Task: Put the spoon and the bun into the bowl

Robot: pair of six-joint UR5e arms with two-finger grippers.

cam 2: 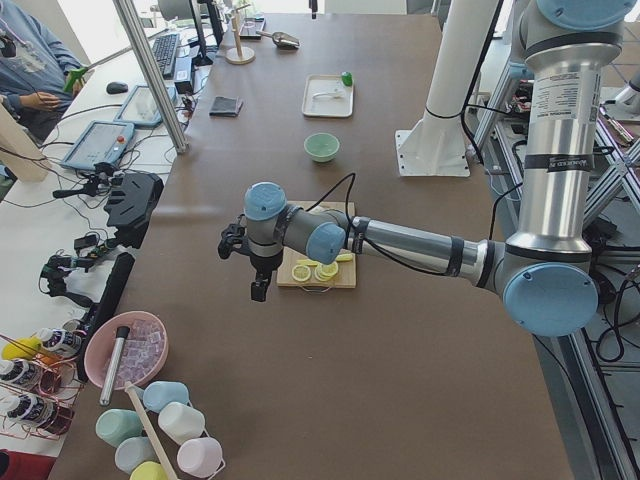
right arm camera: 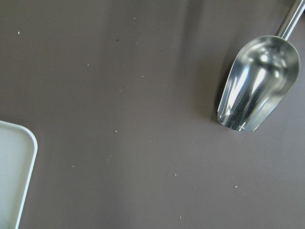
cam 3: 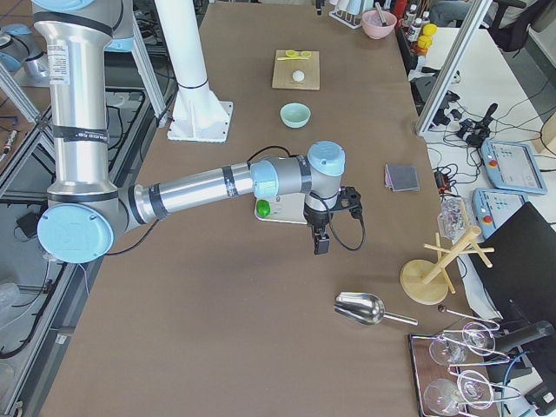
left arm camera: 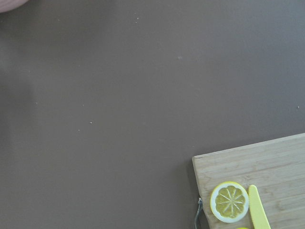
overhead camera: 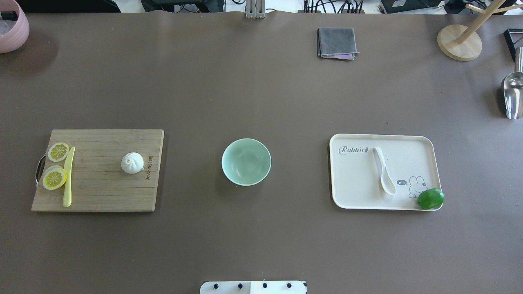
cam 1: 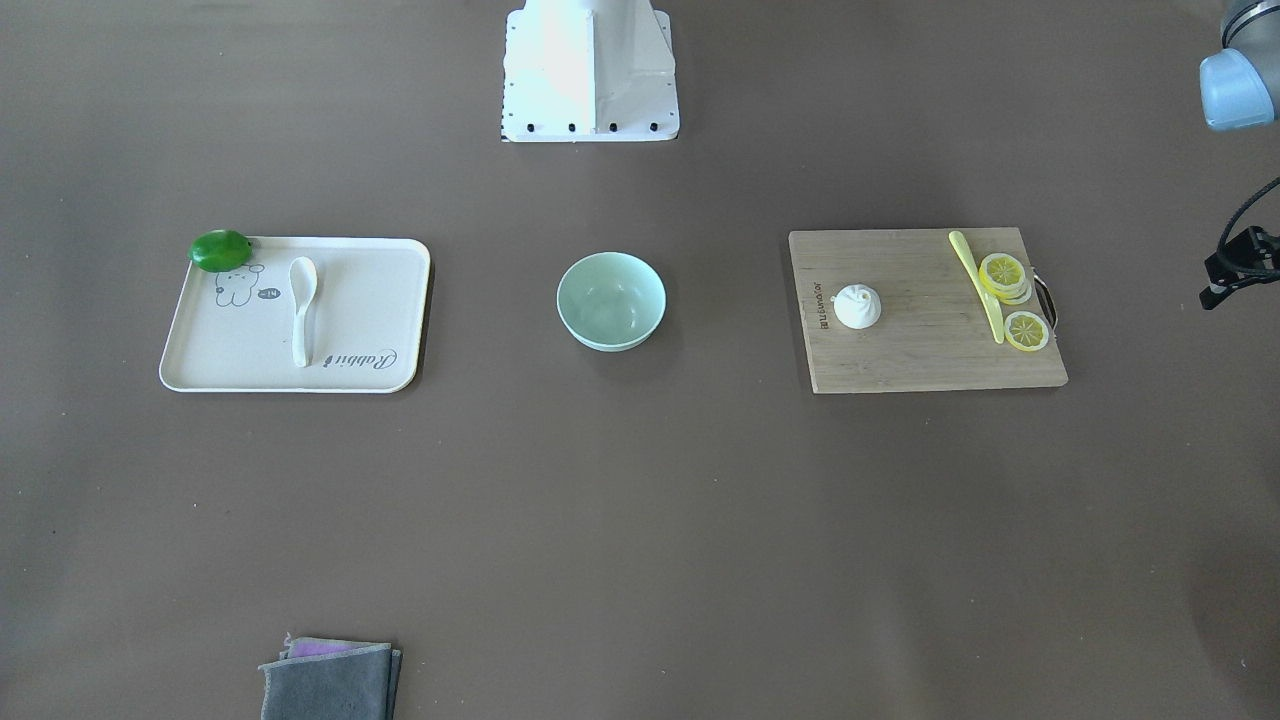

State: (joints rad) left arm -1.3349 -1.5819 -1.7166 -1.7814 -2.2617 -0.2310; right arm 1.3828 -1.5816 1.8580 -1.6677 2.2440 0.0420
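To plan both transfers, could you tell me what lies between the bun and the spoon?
Only the mint-green bowl, on bare table midway between the bun on its wooden board and the spoon on its tray, as the overhead view shows.

The bowl [overhead camera: 246, 161] is round, pale green and smooth, with deep sides. It stands upright in the middle of the overhead view and is empty. The spoon [overhead camera: 384, 170] is cream-white, short and thick. It lies flat on a pale tray [overhead camera: 355, 179] in the right half of that view. Its scoop points to the bottom of the picture and its handle to the top. The bun [overhead camera: 132, 163] is small, white and round. It sits swirl up on a wooden board [overhead camera: 98, 183] in the left half, near the board's right edge.
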